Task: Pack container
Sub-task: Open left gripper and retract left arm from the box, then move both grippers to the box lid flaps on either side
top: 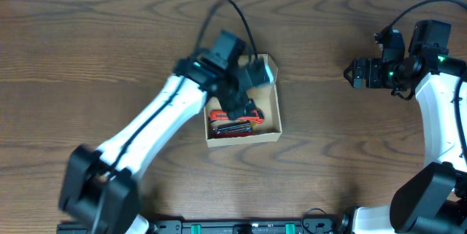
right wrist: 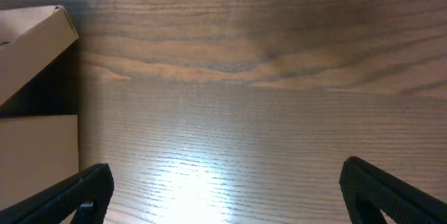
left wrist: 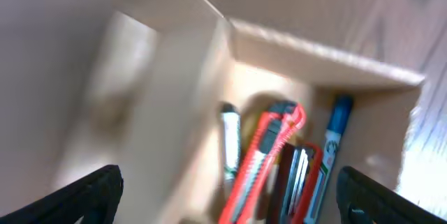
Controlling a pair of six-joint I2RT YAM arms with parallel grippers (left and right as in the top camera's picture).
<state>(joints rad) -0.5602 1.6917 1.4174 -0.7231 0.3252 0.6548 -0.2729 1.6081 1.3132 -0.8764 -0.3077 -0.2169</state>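
Observation:
The container (top: 275, 121), a tan cardboard box with its flap raised at the far side, sits mid-table. Inside lie red utility knives (top: 230, 117) and a dark item. My left gripper (top: 238, 103) hovers over the box's inside. In the left wrist view the left gripper (left wrist: 230, 185) is open, its fingers (left wrist: 98, 192) spread wide with nothing between them, above red cutters (left wrist: 262, 154), a blue marker (left wrist: 335, 144) and the box wall (left wrist: 314, 60). My right gripper (top: 352, 72) is open over bare table at the far right; the right gripper (right wrist: 227, 182) frames wood, the container (right wrist: 35, 32) far left.
The wooden table (top: 109, 37) stretches round the box on all sides. The left arm's white link crosses from the front left toward the box. A black rail runs along the table's front edge (top: 241, 227).

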